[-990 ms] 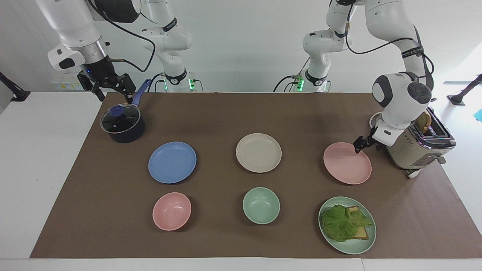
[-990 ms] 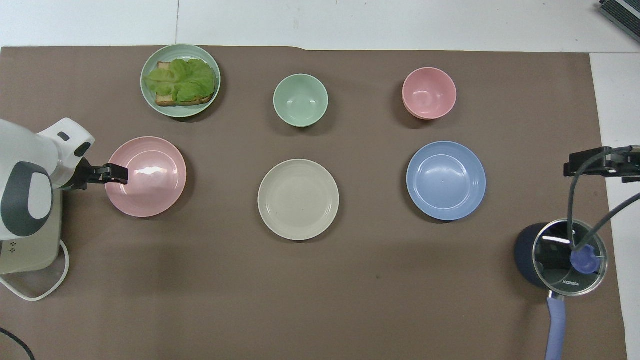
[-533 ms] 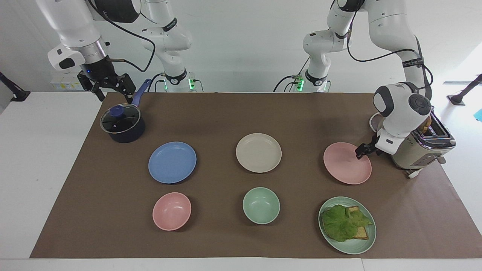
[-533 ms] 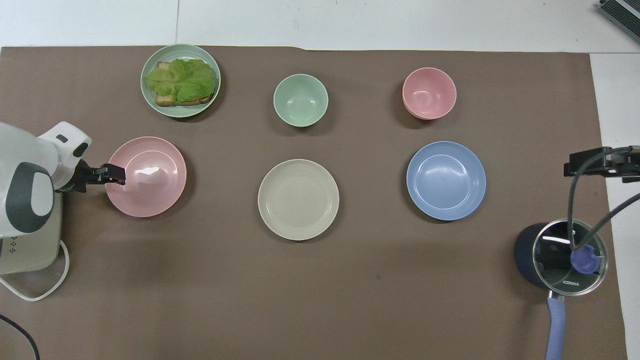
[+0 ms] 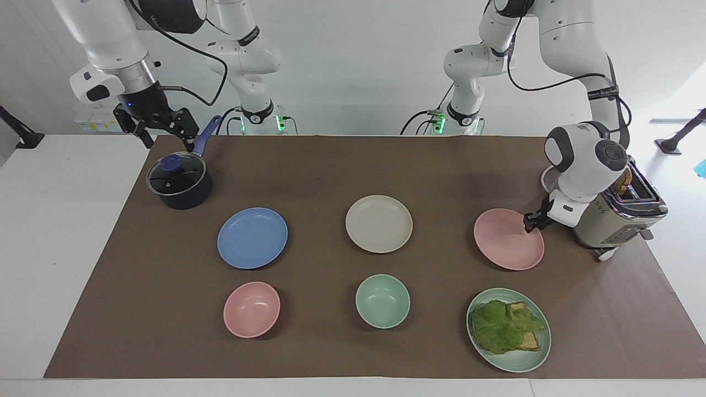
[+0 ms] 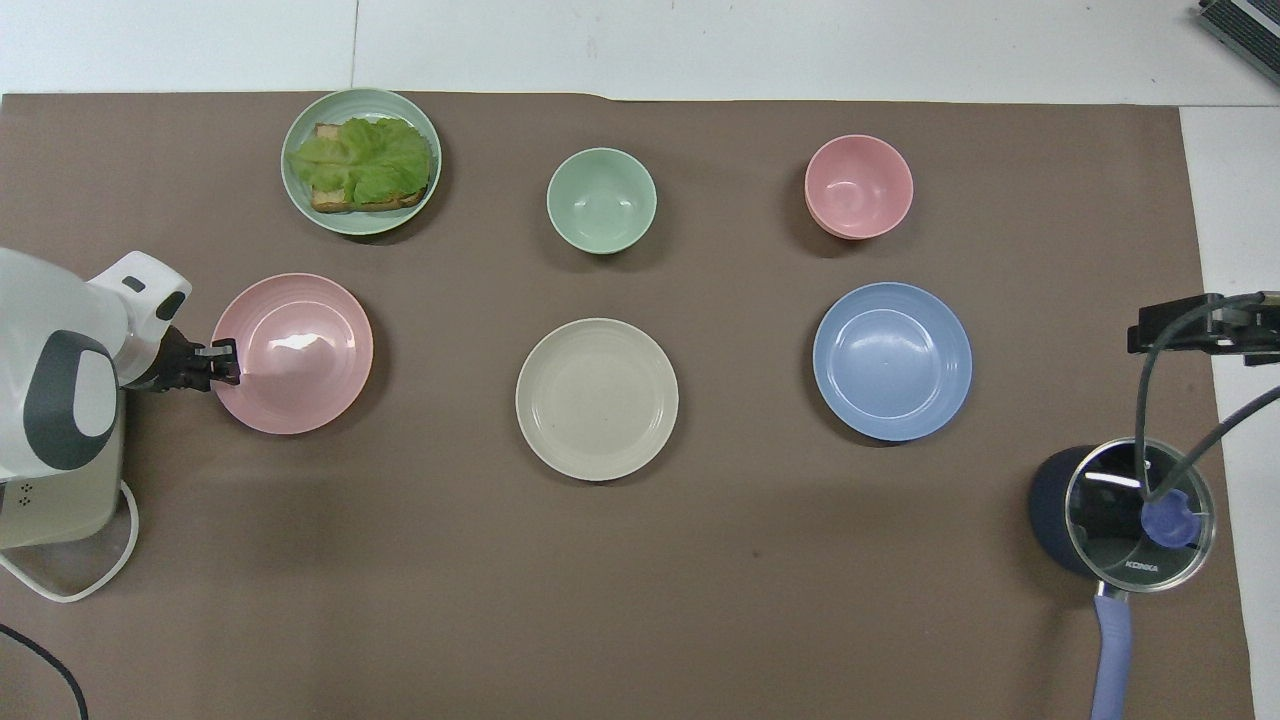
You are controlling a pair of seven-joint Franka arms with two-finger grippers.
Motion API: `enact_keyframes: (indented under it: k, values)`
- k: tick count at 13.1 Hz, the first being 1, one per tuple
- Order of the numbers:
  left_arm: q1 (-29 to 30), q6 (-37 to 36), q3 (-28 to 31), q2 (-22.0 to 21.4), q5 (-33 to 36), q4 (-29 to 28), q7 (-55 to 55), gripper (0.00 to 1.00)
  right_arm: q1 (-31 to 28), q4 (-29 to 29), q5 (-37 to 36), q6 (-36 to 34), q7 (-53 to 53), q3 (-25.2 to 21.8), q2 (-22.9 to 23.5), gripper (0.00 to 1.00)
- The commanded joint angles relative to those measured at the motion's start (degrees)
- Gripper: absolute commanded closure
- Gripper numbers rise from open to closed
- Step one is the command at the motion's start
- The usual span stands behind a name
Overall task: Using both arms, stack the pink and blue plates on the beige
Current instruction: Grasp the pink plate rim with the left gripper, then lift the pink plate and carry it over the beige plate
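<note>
The pink plate (image 5: 504,242) (image 6: 300,350) lies flat on the brown mat toward the left arm's end of the table. My left gripper (image 5: 532,223) (image 6: 222,362) is down at the plate's rim on the toaster side, its fingers still closing on that rim. The beige plate (image 5: 379,223) (image 6: 596,398) sits in the middle of the mat. The blue plate (image 5: 252,237) (image 6: 892,361) lies toward the right arm's end. My right gripper (image 5: 165,134) (image 6: 1180,325) hangs open and holds nothing, above the mat's edge by the pot, well away from the blue plate.
A dark pot with a glass lid (image 5: 179,181) stands beside the right gripper. A beige toaster (image 5: 612,220) sits just beside the left gripper. Farther from the robots are a pink bowl (image 5: 251,309), a green bowl (image 5: 382,301) and a green plate (image 5: 515,364) with lettuce and bread.
My left gripper has dropped from above the pink plate to its rim and begun closing on the rim. The right arm has not moved.
</note>
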Motion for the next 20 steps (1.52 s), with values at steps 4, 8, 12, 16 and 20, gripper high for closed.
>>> enact_keyframes:
  k: [4,8,12,16,20]
  values:
    - [0.5,-7.0,-0.4,-1.3,-0.5,2.7,-0.4,1.0,-0.5,-1.4,1.0,0.1,-0.1,0.2,-1.4,0.0]
    - [0.5,-21.2,-0.4,-4.5,-8.7,11.6,-0.6,1.0,-0.5,-1.4,1.0,0.2,0.0,0.2,-1.4,0.0]
    - [-4.8,-20.7,-1.1,-6.0,-15.7,10.5,-8.6,1.0,-0.6,-1.4,1.0,0.1,-0.1,0.2,-1.4,0.0]
    - [-14.9,-14.5,-1.1,-7.5,-20.6,7.3,-18.7,1.0,-0.6,-1.4,1.0,0.1,0.0,0.2,-1.4,0.0]
    - [-24.4,-6.7,-1.0,-7.4,-20.7,2.3,-26.0,1.0,-0.6,-1.4,1.0,0.1,-0.1,0.2,-1.3,0.0]
